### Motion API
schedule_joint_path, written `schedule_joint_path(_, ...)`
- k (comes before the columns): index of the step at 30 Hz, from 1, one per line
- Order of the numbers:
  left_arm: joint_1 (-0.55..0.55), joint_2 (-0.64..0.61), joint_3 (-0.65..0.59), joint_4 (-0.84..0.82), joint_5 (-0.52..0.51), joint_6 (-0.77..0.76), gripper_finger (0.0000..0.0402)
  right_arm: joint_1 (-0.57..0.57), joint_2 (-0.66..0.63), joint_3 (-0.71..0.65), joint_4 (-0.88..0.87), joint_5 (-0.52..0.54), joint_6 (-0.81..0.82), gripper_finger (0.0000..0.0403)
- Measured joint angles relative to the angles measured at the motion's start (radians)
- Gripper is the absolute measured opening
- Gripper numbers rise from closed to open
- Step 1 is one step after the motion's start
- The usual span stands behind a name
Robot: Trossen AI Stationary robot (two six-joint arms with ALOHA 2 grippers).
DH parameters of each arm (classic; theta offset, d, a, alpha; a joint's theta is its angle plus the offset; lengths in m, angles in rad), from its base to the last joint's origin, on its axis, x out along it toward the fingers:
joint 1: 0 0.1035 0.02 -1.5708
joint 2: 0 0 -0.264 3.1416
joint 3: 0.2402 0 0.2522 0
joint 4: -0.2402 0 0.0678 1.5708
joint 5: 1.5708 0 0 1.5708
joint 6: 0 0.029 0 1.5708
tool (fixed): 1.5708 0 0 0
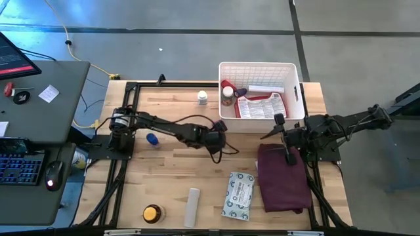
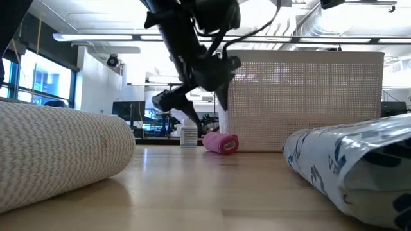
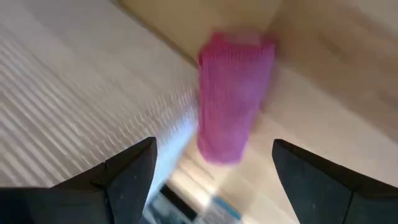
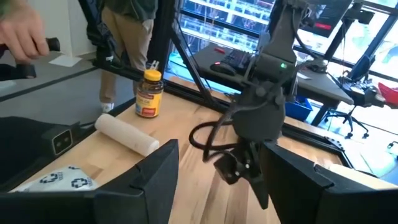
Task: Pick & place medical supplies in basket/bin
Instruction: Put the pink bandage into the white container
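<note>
My left tool (image 3: 211,171) hung wide open and empty over the pink knitted bandage roll (image 3: 235,96), which lay on the worktop beside the white lattice basket (image 1: 294,92). I judged I should centre both fingers, then descend squarely.

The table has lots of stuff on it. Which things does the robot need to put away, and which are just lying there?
For the job:
white basket
pink roll
small white bottle
white roll
orange-lidded jar
patterned packet
blue item

Just lying about:
maroon cloth
keyboard
mouse
</note>
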Motion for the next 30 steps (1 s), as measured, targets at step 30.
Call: schedule_joint_path(30,0.072,0.133,0.008,0.124,0.082,0.318,0.0287,0.157,0.042,0.000,-0.035,0.012,0.128,0.0211)
